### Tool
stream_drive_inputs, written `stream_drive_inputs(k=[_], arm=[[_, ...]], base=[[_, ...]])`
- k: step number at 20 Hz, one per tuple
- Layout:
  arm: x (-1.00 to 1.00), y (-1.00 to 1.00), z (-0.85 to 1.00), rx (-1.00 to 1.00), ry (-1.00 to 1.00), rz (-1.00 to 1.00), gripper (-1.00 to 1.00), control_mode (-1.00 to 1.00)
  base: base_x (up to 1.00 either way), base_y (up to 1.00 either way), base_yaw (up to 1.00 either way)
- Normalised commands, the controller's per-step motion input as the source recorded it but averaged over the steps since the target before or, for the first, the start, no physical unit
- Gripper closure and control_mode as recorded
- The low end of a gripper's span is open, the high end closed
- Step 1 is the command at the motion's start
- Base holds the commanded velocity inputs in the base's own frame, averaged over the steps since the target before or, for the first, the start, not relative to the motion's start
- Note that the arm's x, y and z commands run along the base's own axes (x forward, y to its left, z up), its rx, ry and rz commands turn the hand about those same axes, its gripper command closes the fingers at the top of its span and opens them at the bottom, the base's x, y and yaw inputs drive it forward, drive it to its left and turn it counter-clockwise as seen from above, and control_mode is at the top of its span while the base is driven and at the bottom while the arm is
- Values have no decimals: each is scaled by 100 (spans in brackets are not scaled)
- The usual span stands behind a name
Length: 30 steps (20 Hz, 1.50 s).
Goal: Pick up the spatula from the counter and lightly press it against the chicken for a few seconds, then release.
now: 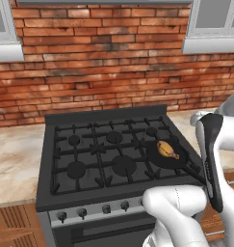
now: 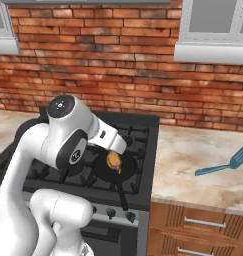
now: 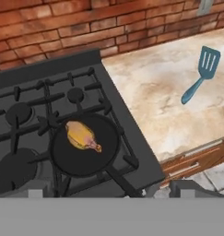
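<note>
Wide open and empty, the gripper (image 3: 114, 190) hangs over the front right corner of the stove (image 3: 35, 87). I can see its fingertips (image 3: 191, 188) far apart with nothing between them. Below it a black pan (image 3: 62, 161) sits on the front right burner, with the chicken (image 3: 81, 135) lying in it. The teal spatula (image 3: 200, 76) lies flat on the counter (image 3: 145, 101) to the right of the stove, well apart from the pan, its blade toward the brick wall (image 3: 39, 27).

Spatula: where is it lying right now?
The spatula lies flat on the counter right of the stove, apart from the pan, near the right edge of the right base view.
</note>
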Motion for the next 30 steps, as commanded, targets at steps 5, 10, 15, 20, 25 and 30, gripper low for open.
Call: stream_drive_inputs(k=[5,10,15,20,25,30], arm=[[0,-33,-1,0,1,-13,-100,-100],[0,-12,-17,0,0,-5,-100,-100],[0,-13,-7,1,0,-3,-100,-100],[1,-29,-4,0,9,-3,-100,-100],[5,-40,0,0,13,-2,-100,-100],[1,-37,0,2,12,0,-100,-100]], base=[[0,0,0],[0,0,0],[0,0,0],[0,0,0],[0,0,0],[0,0,0]])
